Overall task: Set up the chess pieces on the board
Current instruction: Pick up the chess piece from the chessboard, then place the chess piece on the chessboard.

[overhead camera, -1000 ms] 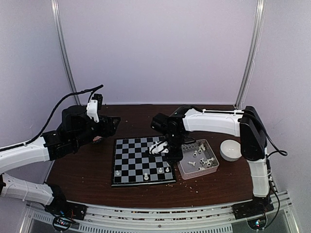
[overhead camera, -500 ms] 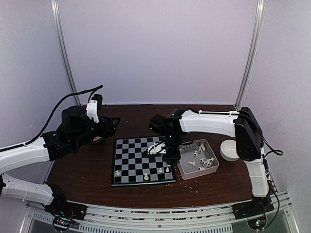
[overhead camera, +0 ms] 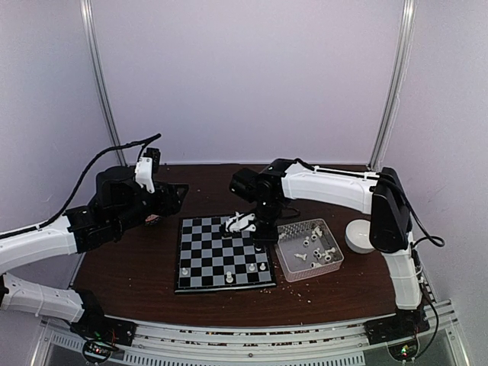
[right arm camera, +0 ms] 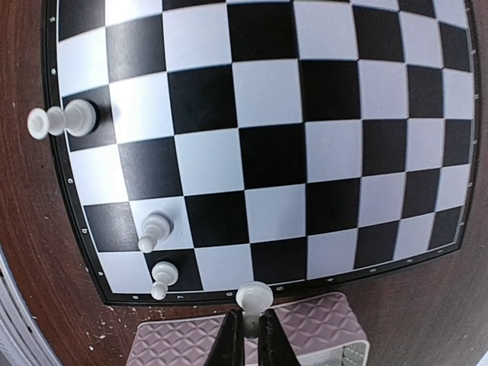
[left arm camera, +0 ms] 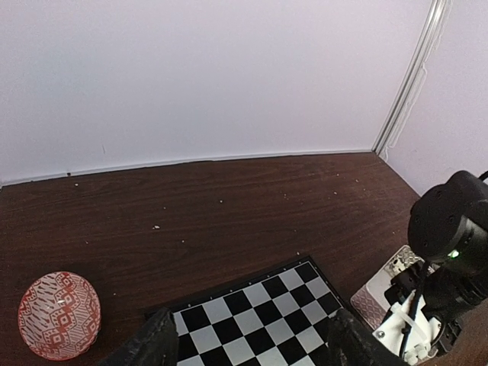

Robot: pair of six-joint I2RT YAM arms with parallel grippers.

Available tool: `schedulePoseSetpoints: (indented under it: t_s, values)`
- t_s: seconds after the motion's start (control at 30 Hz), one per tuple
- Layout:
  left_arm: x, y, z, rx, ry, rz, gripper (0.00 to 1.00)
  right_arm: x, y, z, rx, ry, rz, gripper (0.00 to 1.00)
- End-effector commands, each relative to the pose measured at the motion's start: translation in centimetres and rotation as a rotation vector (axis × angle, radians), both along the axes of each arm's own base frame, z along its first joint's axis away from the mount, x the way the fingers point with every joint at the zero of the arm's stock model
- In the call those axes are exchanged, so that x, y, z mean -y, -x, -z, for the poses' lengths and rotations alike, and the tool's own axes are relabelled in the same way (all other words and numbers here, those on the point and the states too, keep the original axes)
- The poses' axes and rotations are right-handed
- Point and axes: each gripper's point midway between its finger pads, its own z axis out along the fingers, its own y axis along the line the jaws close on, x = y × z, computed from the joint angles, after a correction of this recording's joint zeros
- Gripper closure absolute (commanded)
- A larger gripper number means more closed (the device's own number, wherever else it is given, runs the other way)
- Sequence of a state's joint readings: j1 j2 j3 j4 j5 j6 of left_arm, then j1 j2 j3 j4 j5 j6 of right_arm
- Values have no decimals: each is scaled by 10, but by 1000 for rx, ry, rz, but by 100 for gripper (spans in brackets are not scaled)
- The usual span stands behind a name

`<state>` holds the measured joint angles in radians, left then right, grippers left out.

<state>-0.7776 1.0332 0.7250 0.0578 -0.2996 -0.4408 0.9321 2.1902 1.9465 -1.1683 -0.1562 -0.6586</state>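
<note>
Holding one piece (right arm camera: pixel 254 294) pinched in the right gripper (right arm camera: pixel 250 316) above the board (overhead camera: pixel 206 248), toward its 3 o'clock part, mid-placement by the look of it. With a few pieces (overhead camera: pixel 229 280) along the 6 o'clock edge, more in the tray (overhead camera: pixel 334 264) at 3 o'clock, and the left gripper (left arm camera: pixel 252 343) wide, idle at 9 o'clock. Calls next for lowering upright onto a free square, then letting go.

Fingers (right arm camera: pixel 232 345) pinch white piece (right arm camera: pixel 254 294) at board (right arm camera: pixel 267 156) edge; four pieces (right arm camera: pixel 155 229) standing.

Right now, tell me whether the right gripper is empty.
No, the right gripper is shut on a white chess piece.
</note>
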Motion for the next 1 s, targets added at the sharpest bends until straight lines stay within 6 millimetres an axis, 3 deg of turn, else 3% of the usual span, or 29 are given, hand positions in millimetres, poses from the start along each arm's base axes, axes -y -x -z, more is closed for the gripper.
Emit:
schedulePoseSetpoints:
  t_s: [0.0, 0.1, 0.33, 0.73, 0.97]
  values:
    - [-12, 0, -16, 45, 38, -42, 31, -18, 6, -21, 19, -32, -26, 99]
    - [-23, 2, -24, 69, 53, -83, 31, -31, 13, -26, 24, -39, -56, 98]
    - [-40, 8, -32, 98, 67, -130, 31, -54, 37, -15, 5, -16, -120, 97]
    - [-40, 10, -27, 88, 82, -125, 31, -49, 50, 9, -45, 58, -146, 96]
    - [-39, 10, -26, 86, 86, -124, 31, -51, 55, 13, -71, 49, -148, 95]
